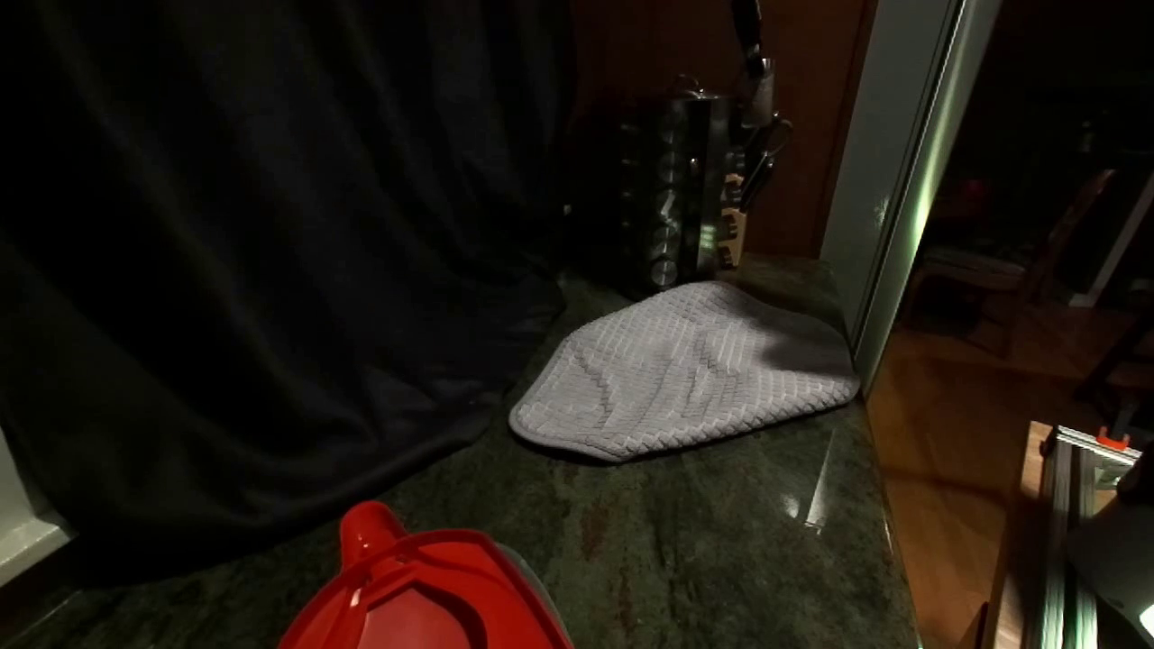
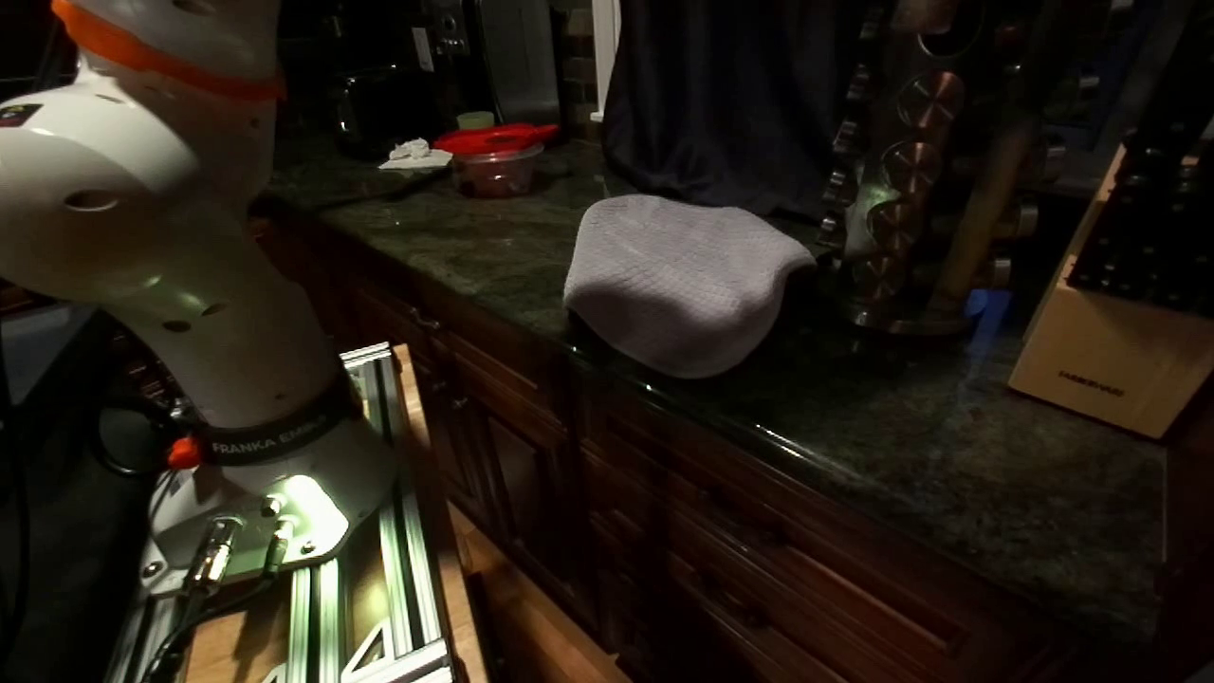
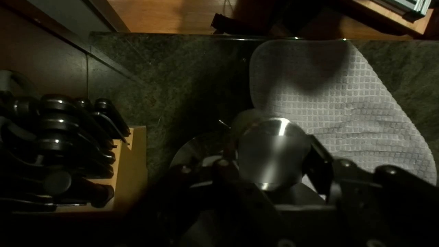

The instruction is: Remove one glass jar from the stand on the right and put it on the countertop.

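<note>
In the wrist view my gripper (image 3: 273, 154) is shut on a glass jar (image 3: 271, 157), its shiny round metal lid facing the camera between the dark fingers. Most of the jar's body is hidden behind the lid. The stand (image 1: 667, 189), dark with columns of round lids, rises at the back; it also shows at the right of an exterior view (image 2: 892, 218). High beside it, a pale cylinder (image 1: 763, 95) hangs under a dark shape; I cannot tell whether this is the held jar. The dark green countertop (image 2: 929, 427) spreads below, also in the wrist view (image 3: 171, 75).
A grey quilted cloth (image 1: 685, 379) lies in front of the stand and reaches up to the counter edge. A wooden knife block (image 2: 1110, 351) with black handles stands close by the stand. A red-lidded container (image 2: 493, 161) sits farther along, and a black curtain (image 1: 297, 252) hangs behind.
</note>
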`<state>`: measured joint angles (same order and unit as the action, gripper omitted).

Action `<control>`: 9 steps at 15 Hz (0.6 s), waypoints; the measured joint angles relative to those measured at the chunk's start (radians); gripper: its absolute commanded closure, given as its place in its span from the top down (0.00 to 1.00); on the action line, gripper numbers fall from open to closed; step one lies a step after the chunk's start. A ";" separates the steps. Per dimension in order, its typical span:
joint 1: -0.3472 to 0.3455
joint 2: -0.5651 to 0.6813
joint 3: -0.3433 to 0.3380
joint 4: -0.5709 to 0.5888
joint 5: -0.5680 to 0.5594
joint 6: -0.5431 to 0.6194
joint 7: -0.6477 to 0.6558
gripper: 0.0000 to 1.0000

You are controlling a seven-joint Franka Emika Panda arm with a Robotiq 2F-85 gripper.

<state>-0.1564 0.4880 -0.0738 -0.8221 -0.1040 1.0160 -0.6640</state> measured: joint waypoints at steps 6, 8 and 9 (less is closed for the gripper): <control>-0.001 0.004 0.000 0.028 0.009 0.001 -0.017 0.25; -0.002 -0.009 -0.001 0.014 0.002 0.002 -0.047 0.25; -0.005 -0.022 -0.002 -0.006 -0.005 0.006 -0.066 0.25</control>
<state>-0.1609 0.4660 -0.0761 -0.8282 -0.1085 1.0221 -0.7298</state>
